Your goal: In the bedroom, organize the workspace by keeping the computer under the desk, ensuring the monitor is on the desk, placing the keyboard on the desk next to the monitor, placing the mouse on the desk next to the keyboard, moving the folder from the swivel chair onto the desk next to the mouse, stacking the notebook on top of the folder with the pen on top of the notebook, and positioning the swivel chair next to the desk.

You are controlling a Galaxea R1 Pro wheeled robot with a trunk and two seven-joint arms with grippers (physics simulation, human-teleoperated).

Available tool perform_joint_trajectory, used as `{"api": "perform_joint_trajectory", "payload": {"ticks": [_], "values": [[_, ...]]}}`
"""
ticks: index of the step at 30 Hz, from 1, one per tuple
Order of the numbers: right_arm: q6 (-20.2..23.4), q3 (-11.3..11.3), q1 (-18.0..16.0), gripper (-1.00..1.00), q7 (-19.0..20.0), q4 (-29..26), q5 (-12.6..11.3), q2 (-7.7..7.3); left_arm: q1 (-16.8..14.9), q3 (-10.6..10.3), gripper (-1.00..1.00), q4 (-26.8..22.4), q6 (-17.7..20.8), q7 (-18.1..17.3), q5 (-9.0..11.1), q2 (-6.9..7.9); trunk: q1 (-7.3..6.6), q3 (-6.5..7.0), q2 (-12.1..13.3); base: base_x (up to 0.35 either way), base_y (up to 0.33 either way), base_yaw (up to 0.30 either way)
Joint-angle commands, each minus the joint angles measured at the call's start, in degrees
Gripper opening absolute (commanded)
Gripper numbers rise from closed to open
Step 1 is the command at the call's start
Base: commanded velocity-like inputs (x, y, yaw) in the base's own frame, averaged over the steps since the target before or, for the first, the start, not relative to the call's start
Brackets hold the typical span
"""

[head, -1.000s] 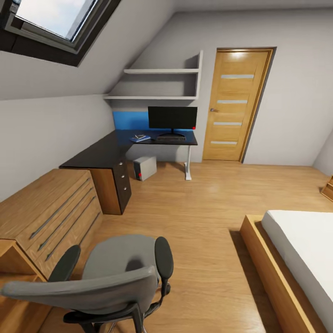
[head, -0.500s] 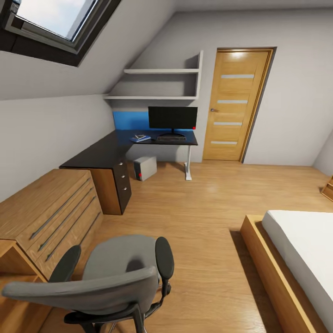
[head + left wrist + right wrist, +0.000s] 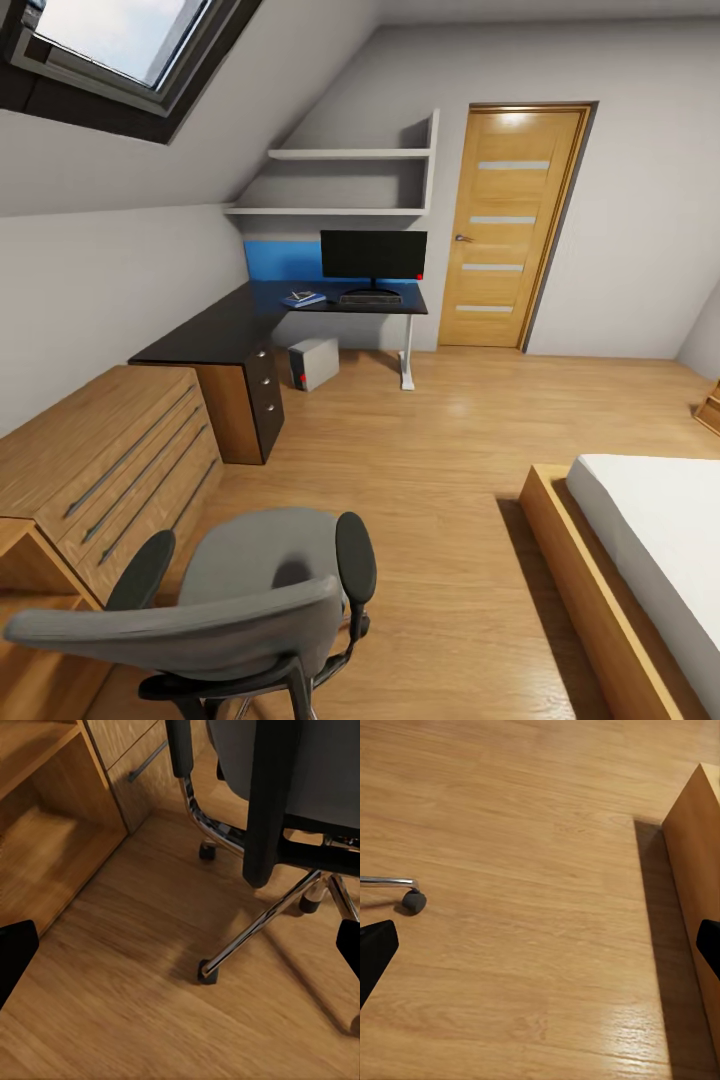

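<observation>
Over on the left, a light wood drawer unit (image 3: 110, 460) runs along the wall, and right in front of it, nearest us, sits the one swivel chair (image 3: 240, 600), grey back toward us, two black armrests, seat bare, well apart from the desk (image 3: 215, 335). From the left wrist camera, the left gripper (image 3: 180, 945) hangs low over the plank floor (image 3: 440, 470) behind that chair, fingers spread wide, holding nothing, with the chrome star base and its castors just ahead. That chair looks like it'll roll easily on those wheels but swing about on its pivot, so I'd judge the stiff backrest or an armrest the place to grab and push. Further along, the far corner: one L-shaped black desk, one folder (image 3: 303, 298) lying flat on it with something small and dark on top, too tiny from here to tell notebook from pen. Just right of that, one keyboard (image 3: 369, 298) in front of one monitor (image 3: 373, 255). Under the desk, one computer (image 3: 314, 362) on the floor. I can't pick out a mouse at this range. Right side now: one door (image 3: 510, 225), one bed (image 3: 640, 560), and the right gripper (image 3: 540, 945) over bare boards beside the bed frame, fingers wide apart and empty.
</observation>
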Motion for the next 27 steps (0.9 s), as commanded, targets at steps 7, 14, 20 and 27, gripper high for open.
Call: {"api": "perform_joint_trajectory", "payload": {"ticks": [7, 14, 20, 27], "values": [[-0.1, 0.1, -0.1, 1.0, -0.6, 0.1, 0.6, 0.0, 0.0, -0.5, 1.0, 0.1, -0.1, 0.3, 0.3, -0.04, 0.0, -0.06, 0.0, 0.0, 0.077, 0.0], [-0.1, 0.2, -0.1, 1.0, -0.6, 0.1, 0.6, 0.06, 0.0, -0.5, 1.0, 0.1, -0.1, 0.3, 0.3, -0.05, 0.0, -0.06, 0.0, 0.0, 0.115, 0.0], [-0.1, 0.2, -0.1, 1.0, -0.6, 0.1, 0.6, 0.07, 0.0, -0.5, 1.0, 0.1, -0.1, 0.3, 0.3, -0.02, 0.0, -0.06, 0.0, 0.0, 0.027, 0.0], [-0.1, 0.2, -0.1, 1.0, -0.6, 0.1, 0.6, 0.07, 0.0, -0.5, 1.0, 0.1, -0.1, 0.3, 0.3, -0.04, 0.0, -0.06, 0.0, 0.0, 0.071, 0.0]]}}
